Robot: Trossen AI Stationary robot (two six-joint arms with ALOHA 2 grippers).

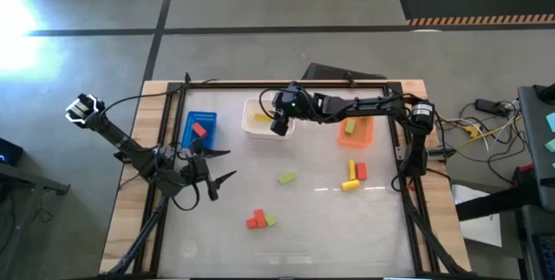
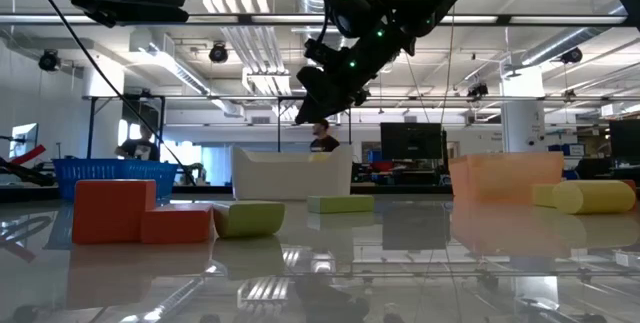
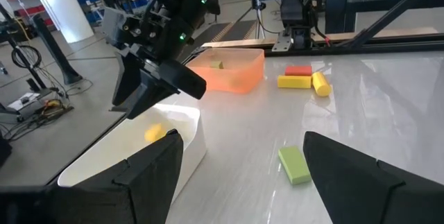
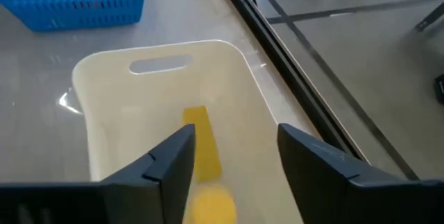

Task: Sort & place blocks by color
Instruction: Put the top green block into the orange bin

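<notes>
My right gripper (image 1: 279,126) hangs open above the white bin (image 1: 257,131). In its wrist view the two fingers stand apart over two yellow blocks (image 4: 198,144), one lying on the bin floor and one just released and still dropping. My left gripper (image 1: 220,164) waits open, near the table's left edge beside the blue bin (image 1: 201,117), which holds a red block (image 1: 199,129). A green block (image 1: 350,127) sits in the orange bin (image 1: 356,139). On the table lie a green bar (image 1: 287,177), a yellow and red group (image 1: 354,176), and a group of two red blocks and one green block (image 1: 259,220).
The three bins stand in a row along the far side of the table. A black frame (image 1: 286,84) runs round the table edge. In the low view the red blocks (image 2: 130,213) lie closest to the near edge, and people stand in the room behind.
</notes>
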